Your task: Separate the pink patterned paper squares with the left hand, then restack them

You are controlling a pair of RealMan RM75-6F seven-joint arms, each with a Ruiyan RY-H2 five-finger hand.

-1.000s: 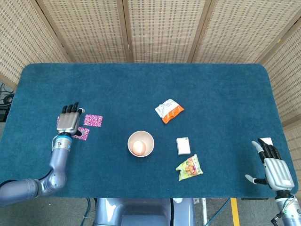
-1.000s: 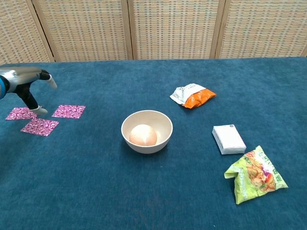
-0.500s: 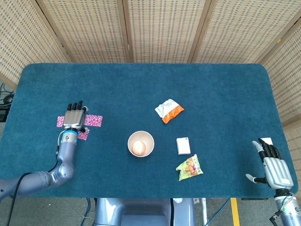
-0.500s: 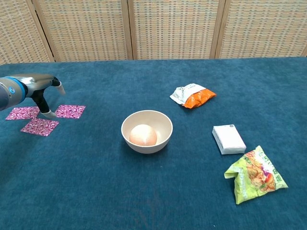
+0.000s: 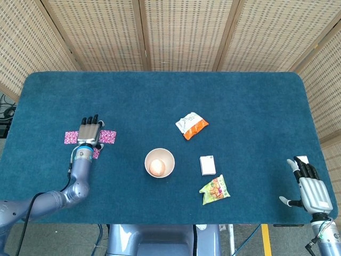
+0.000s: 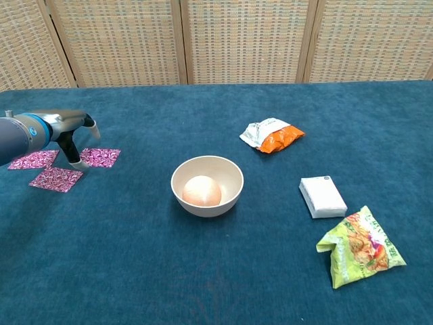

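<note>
Where wicker screens (image 5: 176, 32) stand, blue table (image 5: 160, 96) spreads.

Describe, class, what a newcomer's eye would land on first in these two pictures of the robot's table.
Bright against the blue table, three pink patterned paper squares lie close together near its left edge, with the left hand over them, fingers pointing down at the rightmost one. At the centre stands a cream bowl holding an egg. To its right lie an orange snack packet, a white box and a green snack bag.
</note>
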